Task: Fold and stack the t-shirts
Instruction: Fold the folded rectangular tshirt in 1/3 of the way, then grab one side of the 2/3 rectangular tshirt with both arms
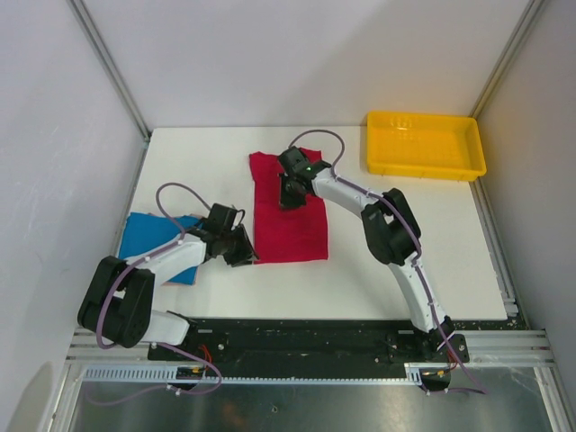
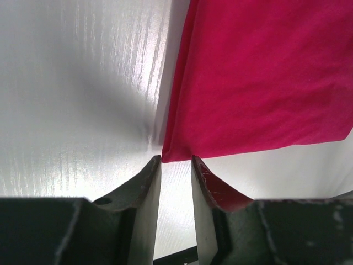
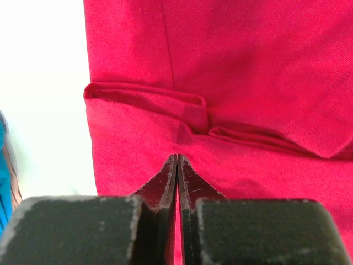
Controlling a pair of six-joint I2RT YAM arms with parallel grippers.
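The crimson t-shirt (image 1: 292, 225) lies folded into a tall rectangle in the middle of the table. The bright blue t-shirt (image 1: 151, 232) lies folded at the left, partly under my left arm. My left gripper (image 1: 243, 250) sits at the red shirt's near left corner. In the left wrist view its jaws (image 2: 176, 159) stand a little apart, the red corner (image 2: 168, 153) just ahead of the tips and nothing between them. My right gripper (image 1: 288, 196) is low over the red shirt's upper half. Its jaws (image 3: 177, 157) are shut, just short of a creased fold (image 3: 149, 99) in the red cloth (image 3: 248, 55).
A yellow plastic tray (image 1: 423, 166) stands at the back right of the white table (image 1: 414, 234). Grey walls and metal rails close in the left, back and right sides. A sliver of blue cloth (image 3: 3, 182) shows at the left edge of the right wrist view.
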